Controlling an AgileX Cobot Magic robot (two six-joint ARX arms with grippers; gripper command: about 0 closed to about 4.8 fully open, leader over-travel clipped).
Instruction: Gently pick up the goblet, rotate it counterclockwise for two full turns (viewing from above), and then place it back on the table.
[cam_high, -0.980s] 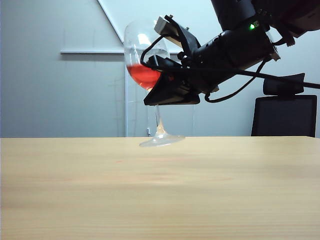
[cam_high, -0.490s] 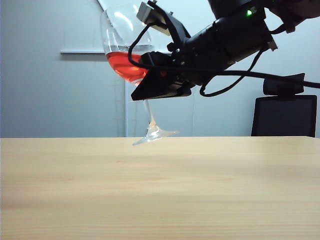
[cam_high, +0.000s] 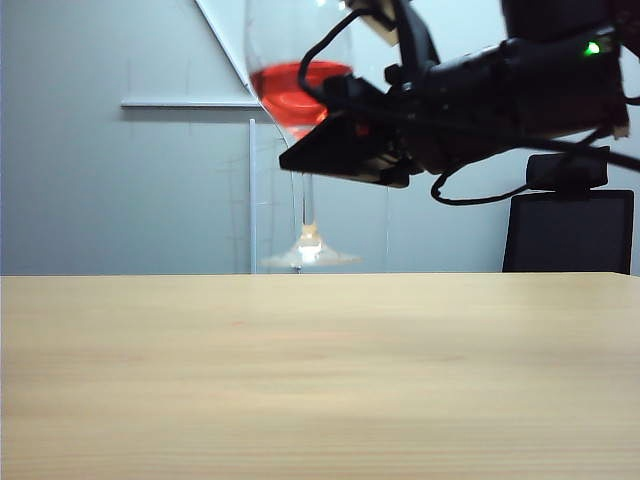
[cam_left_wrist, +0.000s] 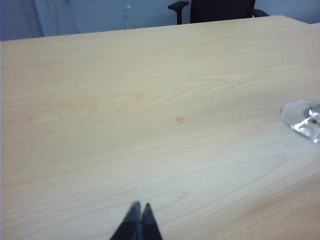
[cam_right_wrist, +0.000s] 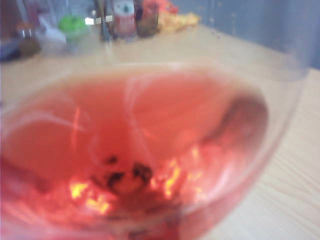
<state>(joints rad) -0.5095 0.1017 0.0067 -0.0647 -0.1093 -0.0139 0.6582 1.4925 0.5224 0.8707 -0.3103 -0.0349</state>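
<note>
Goblet (cam_high: 298, 90) hangs in the air above the far part of the table (cam_high: 320, 380), held upright, its round foot (cam_high: 310, 258) clear of the wood and a little above the far edge as the exterior view shows it. Red liquid fills the lower part of the bowl, and the top of the bowl is cut by the frame. The right gripper (cam_high: 345, 150) reaches in from the right side and is clamped on the goblet just under the bowl, at the top of the thin stem; its black fingers are nearly together around the glass. In the right wrist view the bowl (cam_right_wrist: 135, 150) fills almost the whole picture, blurred and pink-red, with the liquid inside, and the table (cam_right_wrist: 290, 175) shows at the right side and across the upper part behind it. The left gripper (cam_left_wrist: 138, 222) stays low over the near part of the table, well apart from the goblet, and its two dark fingertips are pressed together with nothing between them. In the left wrist view the foot (cam_left_wrist: 302, 119) of the goblet shows near one edge of the picture, and a small reddish spot (cam_left_wrist: 179, 119) lies on the wood in the middle of the table. A black chair (cam_high: 568, 225) stands behind the far edge.
</note>
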